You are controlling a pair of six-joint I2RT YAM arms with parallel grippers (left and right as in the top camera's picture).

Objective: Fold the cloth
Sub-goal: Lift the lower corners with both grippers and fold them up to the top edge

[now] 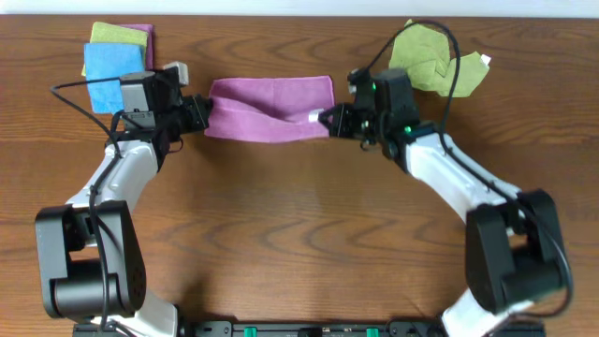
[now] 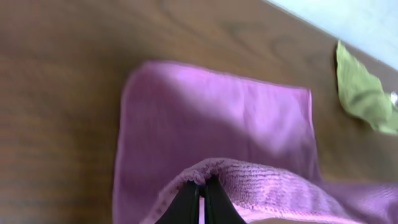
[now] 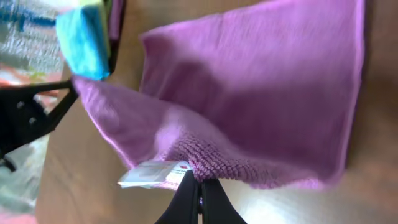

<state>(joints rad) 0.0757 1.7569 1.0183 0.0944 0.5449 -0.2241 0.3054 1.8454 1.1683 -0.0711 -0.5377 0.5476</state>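
Note:
The purple cloth [image 1: 271, 105] lies at the back middle of the table, its near edge lifted and stretched between both grippers. My left gripper [image 1: 204, 114] is shut on the cloth's near left corner [image 2: 205, 177]. My right gripper [image 1: 329, 119] is shut on the near right corner [image 3: 199, 174], beside the small white tag [image 3: 149, 174]. The far half of the cloth [image 2: 211, 118] lies flat on the wood; it also shows in the right wrist view [image 3: 267, 87].
A light-green cloth [image 1: 435, 58] lies crumpled at the back right, behind the right arm. A stack with a bright blue cloth [image 1: 110, 67] and a green one [image 1: 119, 35] sits at the back left. The table is brown wood [image 1: 299, 215].

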